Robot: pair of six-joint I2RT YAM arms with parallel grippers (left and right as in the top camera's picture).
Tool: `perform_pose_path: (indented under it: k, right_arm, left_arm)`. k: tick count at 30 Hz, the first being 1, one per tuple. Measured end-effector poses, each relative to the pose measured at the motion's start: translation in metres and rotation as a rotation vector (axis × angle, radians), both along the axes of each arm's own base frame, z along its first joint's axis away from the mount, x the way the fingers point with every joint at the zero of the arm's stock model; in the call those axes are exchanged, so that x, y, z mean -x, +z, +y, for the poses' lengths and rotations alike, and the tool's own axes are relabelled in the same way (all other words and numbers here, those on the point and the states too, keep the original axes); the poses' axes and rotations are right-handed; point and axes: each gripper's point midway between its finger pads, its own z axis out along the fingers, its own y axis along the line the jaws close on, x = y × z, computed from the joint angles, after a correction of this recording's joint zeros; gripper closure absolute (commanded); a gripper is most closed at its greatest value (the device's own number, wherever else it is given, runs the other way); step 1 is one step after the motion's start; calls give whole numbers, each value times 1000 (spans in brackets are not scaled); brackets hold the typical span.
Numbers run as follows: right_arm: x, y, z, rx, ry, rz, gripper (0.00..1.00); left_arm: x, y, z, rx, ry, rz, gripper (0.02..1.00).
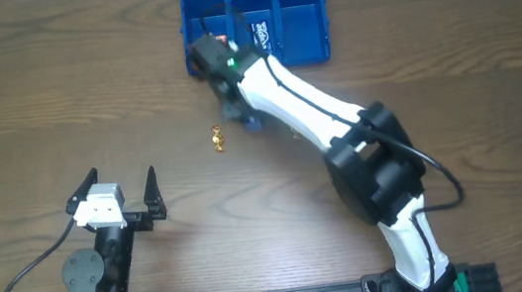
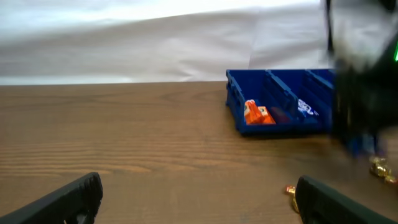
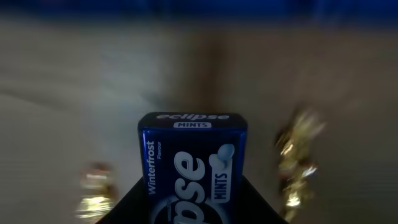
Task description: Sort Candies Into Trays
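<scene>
Mint tin [image 3: 191, 165]: clamped between right gripper [image 1: 237, 109] fingers, near blue three-compartment tray [image 1: 322, 29]. Gold-wrapped candies [image 1: 218, 139]: on bench [image 1: 35, 94], either side of tin. Left gripper [image 1: 122, 173]: fingers spread, empty.

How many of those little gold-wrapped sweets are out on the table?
3 visible: one gold sweet lying apart, left of the right pincer, the other two close beside the mint box it holds. The arm may hide more.

Right gripper [image 1: 242, 116], small blue tin [image 1: 252, 121] at its tips, beside blue three-compartment plastic tray [image 1: 304, 21]; gold-wrapped candy [image 1: 218, 139] nearby; left gripper [image 1: 123, 173] spread wide.
</scene>
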Motion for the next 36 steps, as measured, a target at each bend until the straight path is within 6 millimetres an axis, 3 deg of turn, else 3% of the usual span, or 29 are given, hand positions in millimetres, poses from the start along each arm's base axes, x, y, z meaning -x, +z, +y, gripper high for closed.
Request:
perform_pose_path:
  k: [3, 6, 8, 10, 13, 16, 22, 26, 31, 35, 36]
  right_arm:
    - [-33, 88, 10, -62, 30, -210, 866]
    - [-58, 174, 5, -130, 29, -433, 869]
    - [-75, 216, -9, -157, 6, -559, 869]
    - [-88, 230, -24, -149, -21, -614, 866]
    - [-109, 222, -40, -118, -46, -636, 866]
    - [-129, 185, -43, -61, -25, -590, 869]
    - [-142, 105, -33, 9, 30, -453, 869]
    - [-145, 73, -33, 14, 42, -392, 869]
    - [-148, 67, -39, 8, 34, -379, 862]
    - [-148, 66, -39, 5, 34, -378, 717]
    - [-149, 66, -39, 5, 33, -378, 597]
  left_arm:
    - [0, 0, 0, 0, 0, -1, 20]
    - [0, 0, 0, 0, 0, 0, 20]
    - [0, 0, 0, 0, 0, 0, 20]
    - [0, 0, 0, 0, 0, 0, 20]
    - [0, 0, 0, 0, 0, 0, 20]
    - [0, 0, 0, 0, 0, 0, 23]
    - [0, 0, 0, 0, 0, 0, 23]
    - [0, 0, 0, 0, 0, 0, 23]
    - [0, 0, 0, 0, 0, 0, 23]
    - [0, 0, 0, 0, 0, 0, 23]
    - [0, 0, 0, 0, 0, 0, 23]
